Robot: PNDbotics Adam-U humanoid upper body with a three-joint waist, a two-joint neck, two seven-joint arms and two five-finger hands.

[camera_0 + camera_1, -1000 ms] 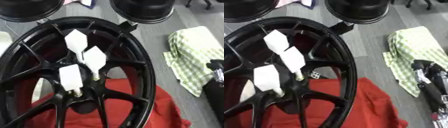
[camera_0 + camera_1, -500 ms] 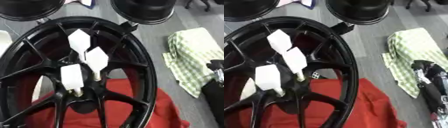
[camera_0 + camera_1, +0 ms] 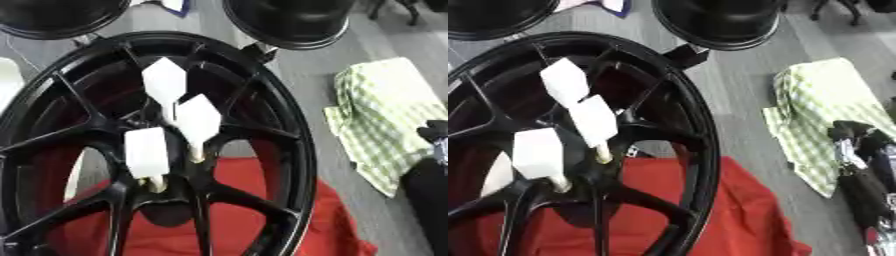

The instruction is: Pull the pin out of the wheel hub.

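The black wheel hub (image 3: pixel 149 150) lies flat on a red cloth (image 3: pixel 262 220), its spokes meeting at the centre. Three pins with white cube-shaped heads stand in the centre, near one another: the upper pin (image 3: pixel 164 82), the middle pin (image 3: pixel 199 120) and the lower pin (image 3: pixel 146 152). Their long axes run from the hub up toward the camera, heads uppermost. A green checked towel (image 3: pixel 833 110) lies on the grey floor (image 3: pixel 737 90). The right hand (image 3: pixel 859 165) shows at the right edge; I cannot tell the state of its fingers.
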